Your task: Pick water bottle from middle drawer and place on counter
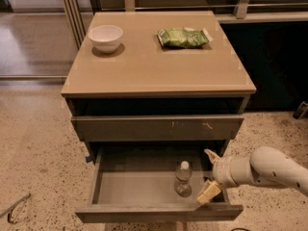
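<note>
Reaching step: our gripper [210, 173], fingers [208, 193] spread, sits just right of the water bottle [183, 179] in the open middle drawer [130, 189]; next we must close around it

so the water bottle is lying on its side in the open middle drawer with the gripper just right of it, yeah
Not quite. The water bottle is standing upright, cap up, not lying on its side; the camera view shows this. The rest holds: it is in the open middle drawer, and the gripper is just right of it, fingers spread open.
</note>
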You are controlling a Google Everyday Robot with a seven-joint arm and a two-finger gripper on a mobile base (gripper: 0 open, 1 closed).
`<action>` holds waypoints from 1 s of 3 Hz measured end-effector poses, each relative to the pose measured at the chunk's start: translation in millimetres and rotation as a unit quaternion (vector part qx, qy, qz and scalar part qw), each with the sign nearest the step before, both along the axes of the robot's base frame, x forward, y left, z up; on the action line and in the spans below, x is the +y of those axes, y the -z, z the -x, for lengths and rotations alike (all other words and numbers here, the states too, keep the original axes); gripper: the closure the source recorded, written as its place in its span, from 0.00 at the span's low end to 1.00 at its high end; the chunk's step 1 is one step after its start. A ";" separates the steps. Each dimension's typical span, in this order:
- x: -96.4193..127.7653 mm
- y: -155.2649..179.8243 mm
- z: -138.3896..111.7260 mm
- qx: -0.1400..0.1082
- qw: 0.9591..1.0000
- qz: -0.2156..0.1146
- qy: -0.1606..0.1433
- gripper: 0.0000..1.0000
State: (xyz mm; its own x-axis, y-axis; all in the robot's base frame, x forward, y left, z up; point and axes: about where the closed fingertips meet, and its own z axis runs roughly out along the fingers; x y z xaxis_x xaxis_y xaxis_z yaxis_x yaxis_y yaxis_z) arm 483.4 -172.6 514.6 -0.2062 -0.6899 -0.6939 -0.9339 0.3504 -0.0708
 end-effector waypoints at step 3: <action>43.0 38.8 -27.3 -0.009 0.998 -0.054 -0.025 0.03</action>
State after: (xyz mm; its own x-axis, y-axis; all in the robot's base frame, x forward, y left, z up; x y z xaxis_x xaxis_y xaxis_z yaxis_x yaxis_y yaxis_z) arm 510.6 -129.6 475.7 -0.1600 -0.6197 -0.7683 -0.9493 0.3099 -0.0523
